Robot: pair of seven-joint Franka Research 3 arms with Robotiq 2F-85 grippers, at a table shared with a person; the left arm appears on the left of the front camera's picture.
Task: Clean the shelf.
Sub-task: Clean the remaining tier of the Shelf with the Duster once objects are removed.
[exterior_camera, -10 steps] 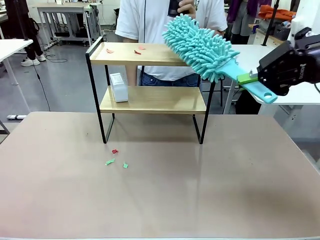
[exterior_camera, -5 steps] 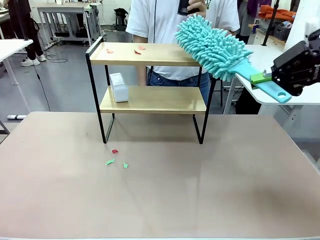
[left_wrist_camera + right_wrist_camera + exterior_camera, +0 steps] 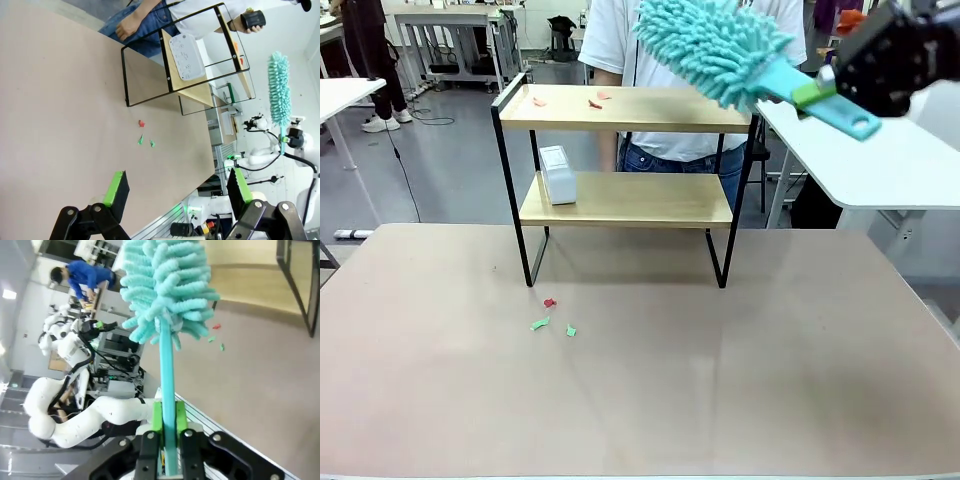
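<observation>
The right gripper (image 3: 810, 92) is clamped on the handle of a teal microfibre duster (image 3: 712, 42). Its fluffy head is poised above the right end of the shelf (image 3: 620, 110), which stands at the far side of the table (image 3: 640, 400), presumably ready to sweep the paper scraps (image 3: 595, 102) off its top. The left gripper (image 3: 175, 189) hangs spread open over the table, well clear.
</observation>
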